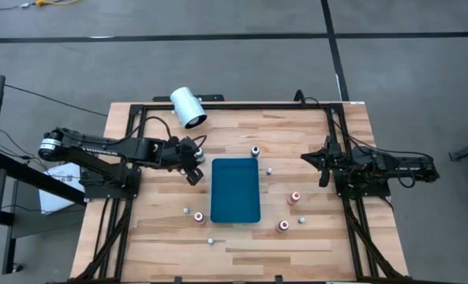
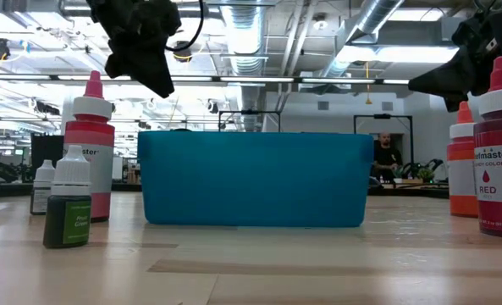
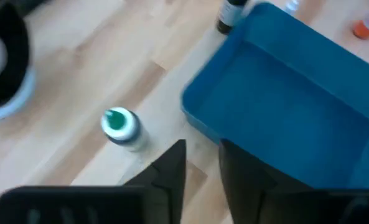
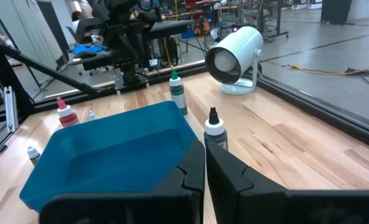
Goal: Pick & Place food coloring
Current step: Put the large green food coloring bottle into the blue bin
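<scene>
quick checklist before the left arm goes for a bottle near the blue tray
1. Left hand empty: ok, nothing between its fingers in its wrist view.
2. Left fingers parted enough for a bottle: not yet, only a narrow gap shows.
3. Target in reach: ok, green-capped bottle stands upright just outside the blue tray.
4. Tray free to receive: ok, its floor shows bare.
5. Right hand out of the way: ok, shut, at the table's right side.
</scene>
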You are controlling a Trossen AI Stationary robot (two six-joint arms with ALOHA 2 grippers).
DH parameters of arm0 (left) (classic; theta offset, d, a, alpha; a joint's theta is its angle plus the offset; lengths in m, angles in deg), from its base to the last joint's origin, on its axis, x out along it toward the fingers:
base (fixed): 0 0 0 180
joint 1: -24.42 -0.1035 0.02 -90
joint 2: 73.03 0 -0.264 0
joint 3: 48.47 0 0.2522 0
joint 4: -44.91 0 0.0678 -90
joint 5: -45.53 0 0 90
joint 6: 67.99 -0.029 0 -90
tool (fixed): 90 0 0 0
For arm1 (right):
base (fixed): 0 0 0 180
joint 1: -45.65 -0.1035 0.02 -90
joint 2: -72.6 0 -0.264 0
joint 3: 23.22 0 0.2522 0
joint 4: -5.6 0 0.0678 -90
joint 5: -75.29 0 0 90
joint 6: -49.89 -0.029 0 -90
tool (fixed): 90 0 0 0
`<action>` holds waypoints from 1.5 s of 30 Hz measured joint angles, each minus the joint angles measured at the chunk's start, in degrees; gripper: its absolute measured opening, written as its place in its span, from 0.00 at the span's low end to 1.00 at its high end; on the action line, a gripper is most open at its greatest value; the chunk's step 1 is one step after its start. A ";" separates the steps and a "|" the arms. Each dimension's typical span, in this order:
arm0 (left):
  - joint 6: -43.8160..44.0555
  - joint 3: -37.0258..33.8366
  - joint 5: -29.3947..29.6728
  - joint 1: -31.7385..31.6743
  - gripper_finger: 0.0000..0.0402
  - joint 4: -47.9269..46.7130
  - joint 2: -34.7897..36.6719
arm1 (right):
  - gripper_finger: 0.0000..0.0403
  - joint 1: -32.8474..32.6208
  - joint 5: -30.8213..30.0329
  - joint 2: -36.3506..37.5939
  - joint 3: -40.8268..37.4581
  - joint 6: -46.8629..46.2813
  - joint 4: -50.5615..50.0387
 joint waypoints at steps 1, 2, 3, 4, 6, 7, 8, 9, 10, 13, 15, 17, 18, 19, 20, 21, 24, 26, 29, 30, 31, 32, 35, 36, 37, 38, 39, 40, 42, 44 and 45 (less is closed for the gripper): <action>0.22 0.00 1.25 -0.02 0.27 -0.01 0.00 | 0.02 0.00 0.00 0.00 0.02 0.00 -0.04; 0.24 -0.03 2.52 -0.02 0.29 0.00 0.00 | 0.02 0.00 0.00 0.00 0.01 0.00 -0.03; 0.33 -0.14 3.68 -0.02 0.31 0.01 0.00 | 0.02 0.00 0.00 0.01 0.02 0.00 -0.04; 0.58 -0.35 4.59 -0.04 0.33 0.09 0.00 | 0.02 0.00 0.00 0.00 0.01 0.01 -0.04; 1.63 -0.71 4.90 -0.20 0.35 -0.17 0.00 | 0.02 -0.01 0.00 0.01 0.02 0.02 -0.04; 2.18 -0.72 4.79 -0.35 0.36 -0.26 0.00 | 0.02 0.00 0.00 0.02 0.01 0.02 -0.04; 2.78 -0.72 4.79 -0.44 0.37 -0.08 0.00 | 0.02 0.00 0.00 0.01 0.02 0.02 -0.04; 3.31 -0.72 4.82 -0.59 0.38 0.04 0.00 | 0.02 0.00 0.00 0.02 0.02 0.02 -0.04; 3.66 -0.72 4.83 -0.83 0.38 -0.02 0.00 | 0.02 0.00 0.00 0.00 0.02 0.02 -0.08; 4.09 -0.72 4.71 -1.91 0.40 -0.02 -0.09 | 0.02 0.00 0.00 0.02 0.02 0.02 -0.44; 5.01 -0.70 4.26 -2.84 0.41 0.14 -1.07 | 0.02 0.00 0.00 0.00 0.02 0.03 -0.84; 6.30 -0.72 2.62 -3.95 0.42 0.02 -2.42 | 0.02 -0.02 0.00 0.00 0.02 0.04 -1.42; 6.95 -0.70 1.33 -4.49 0.43 0.57 -3.24 | 0.02 -0.02 0.02 0.00 0.00 0.04 -1.75; 7.52 -0.70 -0.21 -5.03 0.44 0.91 -4.21 | 0.02 -0.02 0.03 0.00 0.00 0.04 -1.91; 8.05 -0.70 -1.50 -5.56 0.45 1.21 -5.20 | 0.02 -0.02 0.02 0.00 0.01 0.04 -1.90; 8.60 -0.70 -3.00 -6.08 0.47 1.58 -6.01 | 0.02 -0.02 0.02 0.00 0.01 0.02 -1.89; 9.71 -0.72 -6.99 -7.54 0.50 2.11 -8.18 | 0.02 -0.02 0.02 0.00 0.00 0.02 -2.13; 10.92 -0.70 -8.86 -8.49 0.52 2.45 -9.14 | 0.02 -0.02 0.02 0.00 0.00 0.04 -2.60; 11.97 -0.63 -10.28 -9.60 0.54 2.61 -9.62 | 0.02 -0.02 0.02 0.00 0.02 0.03 -2.78; 12.34 -0.57 -10.19 -9.92 0.54 2.72 -9.62 | 0.02 -0.02 0.02 0.00 0.02 0.03 -2.78; 12.95 -0.55 -9.84 -10.31 0.54 2.72 -9.62 | 0.02 -0.02 0.02 0.00 0.02 0.04 -2.78; 13.61 -0.55 -9.30 -10.62 0.54 2.59 -9.62 | 0.02 -0.02 0.02 0.00 0.01 0.04 -2.78; 14.96 -0.55 -8.22 -11.59 0.54 2.53 -9.62 | 0.02 -0.02 0.02 0.00 0.02 0.04 -2.78; 15.37 -0.55 -7.92 -11.84 0.54 2.51 -9.62 | 0.02 -0.02 0.02 0.00 0.02 0.02 -2.78; 15.85 -0.55 -7.61 -12.05 0.54 2.51 -9.62 | 0.02 -0.02 0.02 0.00 0.01 0.04 -2.78; 16.30 -0.55 -7.29 -12.20 0.54 2.50 -9.62 | 0.02 -0.02 0.01 0.00 0.02 0.04 -2.78; 16.44 -0.55 -7.12 -12.34 0.54 2.51 -9.62 | 0.02 -0.02 0.02 0.00 0.02 0.02 -2.78; 16.47 -0.55 -7.14 -12.43 0.54 2.49 -9.62 | 0.02 -0.02 0.01 0.00 0.01 0.03 -2.78; 16.46 -0.55 -7.14 -12.65 0.54 2.49 -9.62 | 0.02 -0.02 0.00 0.00 0.02 0.02 -2.78; 16.87 -0.55 -6.33 -12.88 0.54 2.47 -9.62 | 0.02 -0.02 0.01 0.00 0.01 0.02 -2.77; 17.27 -0.55 -5.50 -12.90 0.54 2.42 -9.62 | 0.02 -0.02 0.02 0.00 0.02 0.02 -2.76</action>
